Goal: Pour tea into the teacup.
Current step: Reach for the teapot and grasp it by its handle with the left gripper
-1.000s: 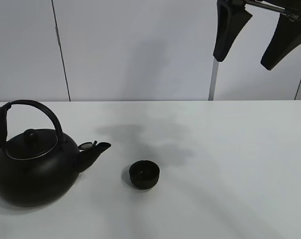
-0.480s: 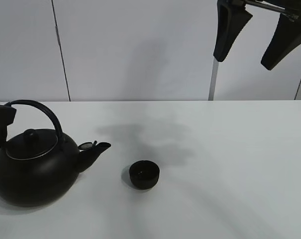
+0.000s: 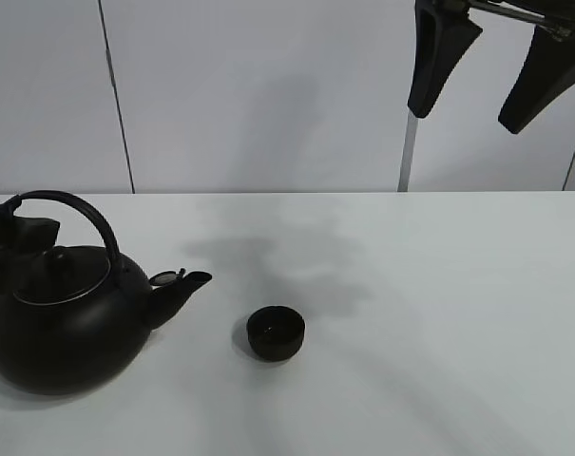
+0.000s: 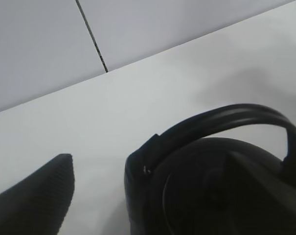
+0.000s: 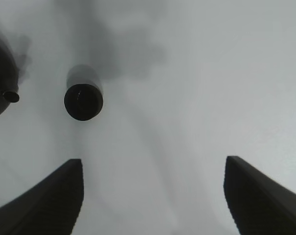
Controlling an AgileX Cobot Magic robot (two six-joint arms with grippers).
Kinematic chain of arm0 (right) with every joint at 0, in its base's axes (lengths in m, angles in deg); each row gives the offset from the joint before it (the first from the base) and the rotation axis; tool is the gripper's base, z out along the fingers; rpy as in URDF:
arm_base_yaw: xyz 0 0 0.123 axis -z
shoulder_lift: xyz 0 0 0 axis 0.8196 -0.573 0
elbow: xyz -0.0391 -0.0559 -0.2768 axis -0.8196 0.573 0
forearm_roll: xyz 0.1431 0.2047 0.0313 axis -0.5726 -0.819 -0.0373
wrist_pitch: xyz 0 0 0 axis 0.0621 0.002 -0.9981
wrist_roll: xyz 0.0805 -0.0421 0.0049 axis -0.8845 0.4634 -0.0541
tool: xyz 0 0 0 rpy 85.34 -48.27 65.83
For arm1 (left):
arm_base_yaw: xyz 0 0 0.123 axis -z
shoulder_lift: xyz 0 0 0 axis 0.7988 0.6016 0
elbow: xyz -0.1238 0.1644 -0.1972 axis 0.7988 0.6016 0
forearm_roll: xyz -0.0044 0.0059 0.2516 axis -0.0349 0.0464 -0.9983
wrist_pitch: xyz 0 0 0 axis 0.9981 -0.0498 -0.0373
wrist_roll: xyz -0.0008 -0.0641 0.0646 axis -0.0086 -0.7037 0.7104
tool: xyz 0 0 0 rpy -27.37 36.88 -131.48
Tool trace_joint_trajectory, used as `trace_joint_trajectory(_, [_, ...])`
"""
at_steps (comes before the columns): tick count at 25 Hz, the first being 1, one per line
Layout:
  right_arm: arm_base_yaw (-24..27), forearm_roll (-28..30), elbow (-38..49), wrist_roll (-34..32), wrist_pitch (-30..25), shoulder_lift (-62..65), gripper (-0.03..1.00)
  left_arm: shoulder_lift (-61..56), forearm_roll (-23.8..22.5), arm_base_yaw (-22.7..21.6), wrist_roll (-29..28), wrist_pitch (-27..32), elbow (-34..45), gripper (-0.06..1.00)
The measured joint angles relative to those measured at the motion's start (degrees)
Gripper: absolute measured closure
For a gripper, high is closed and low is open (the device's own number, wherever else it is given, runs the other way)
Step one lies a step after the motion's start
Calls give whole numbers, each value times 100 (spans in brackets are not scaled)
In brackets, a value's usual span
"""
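Note:
The small black teacup stands on the white table, just right of the spout of a big black kettle. My left gripper is at the left end of the kettle's arched handle. In the left wrist view the left gripper is open, one finger on either side of the handle, with a visible gap. My right gripper hangs high at the back right, open and holding nothing. Its wrist view looks down on the teacup and the spout.
The white table stretches to the right of the teacup with nothing else on it. A grey panelled wall runs along the table's far edge.
My left gripper has come in from the left edge to the kettle's handle. The kettle, the teacup and the right gripper have not moved.

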Motion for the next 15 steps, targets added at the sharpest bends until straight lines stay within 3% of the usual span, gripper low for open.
trace_joint_trajectory(5, [0, 0, 0, 0, 0, 0, 42, 517, 123, 0, -376, -984, -11, 37])
trace_joint_trajectory(15, [0, 0, 0, 0, 0, 0, 42, 1403, 454, 0, -492, -1850, -30, 41])
